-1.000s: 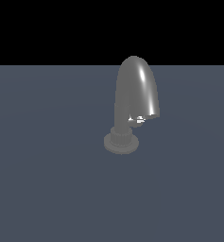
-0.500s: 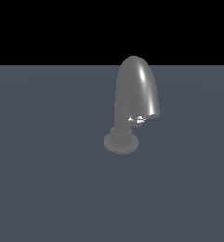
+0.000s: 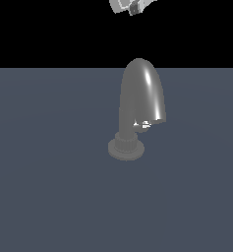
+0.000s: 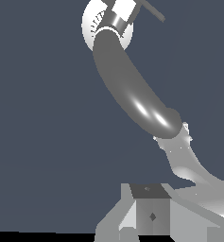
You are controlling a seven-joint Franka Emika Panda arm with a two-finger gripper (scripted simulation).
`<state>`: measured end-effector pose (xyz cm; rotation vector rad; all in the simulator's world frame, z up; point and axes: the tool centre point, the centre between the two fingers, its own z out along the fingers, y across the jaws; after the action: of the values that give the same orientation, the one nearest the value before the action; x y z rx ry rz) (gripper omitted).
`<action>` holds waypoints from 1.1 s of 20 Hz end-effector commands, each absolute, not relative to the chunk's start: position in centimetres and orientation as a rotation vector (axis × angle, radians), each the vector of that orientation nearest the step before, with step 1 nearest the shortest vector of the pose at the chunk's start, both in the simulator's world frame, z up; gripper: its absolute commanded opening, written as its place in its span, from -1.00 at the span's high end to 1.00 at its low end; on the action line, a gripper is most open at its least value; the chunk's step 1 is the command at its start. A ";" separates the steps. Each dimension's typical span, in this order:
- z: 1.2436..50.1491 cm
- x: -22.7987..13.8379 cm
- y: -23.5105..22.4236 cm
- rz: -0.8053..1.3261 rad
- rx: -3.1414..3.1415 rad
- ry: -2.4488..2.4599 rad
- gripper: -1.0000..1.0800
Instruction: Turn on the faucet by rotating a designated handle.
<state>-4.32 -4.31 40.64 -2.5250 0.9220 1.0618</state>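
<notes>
From the wrist view I see the faucet (image 4: 132, 94) from above; gripper (image 3: 132, 6) barely visible outside, finger spread unclear.

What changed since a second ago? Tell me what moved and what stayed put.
The gripper has come into the exterior view at the top edge, above the faucet; earlier it was out of frame. It holds nothing and touches nothing there. The faucet, its ribbed base collar and the small handle under the spout stand exactly as before, handle unturned.
</notes>
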 end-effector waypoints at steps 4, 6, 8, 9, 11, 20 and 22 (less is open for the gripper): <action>38.3 -2.5 -5.5 1.187 -2.391 1.017 1.00; 37.3 -1.9 -5.9 1.232 -2.338 1.051 1.00; 36.3 -1.3 -6.4 1.278 -2.282 1.086 1.00; 35.8 -1.0 -6.6 1.300 -2.253 1.103 1.00; 34.7 -0.5 -7.1 1.345 -2.193 1.137 1.00; 29.8 0.8 -9.0 1.519 -1.925 1.269 1.00; 28.8 1.0 -9.4 1.553 -1.866 1.295 1.00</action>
<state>0.85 -9.14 29.56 -1.9115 1.2760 1.5269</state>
